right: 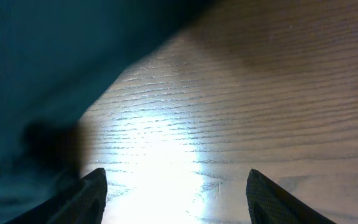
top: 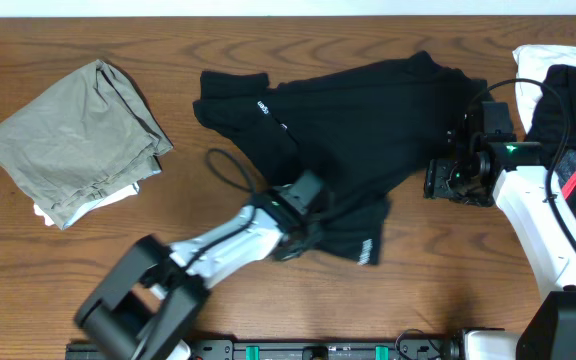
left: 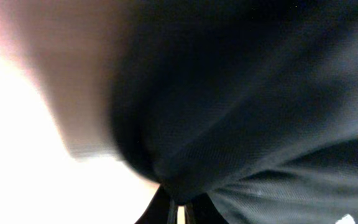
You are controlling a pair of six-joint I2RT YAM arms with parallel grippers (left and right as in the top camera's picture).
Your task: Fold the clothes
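Currently the shirt [top: 368,110] sprawls at the tabletop [top: 448,290] centre; left jaws pinch its near hem, right jaws gape empty at its right edge. A one-sided pull could bunch it.

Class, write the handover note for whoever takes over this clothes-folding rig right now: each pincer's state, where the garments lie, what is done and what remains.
Left pincer: shut on the black shirt, pinching its lower part.
Right pincer: open, low over the table at the shirt's right edge, holding nothing.
Black shirt: spread out and rumpled mid-table, not yet folded.
Olive garment: folded, at the table's left end, with a white cloth showing beneath it.
Clothes pile: white, black and red items at the right edge, unfolded.
Left to do: fold the black shirt, then probably the pile.
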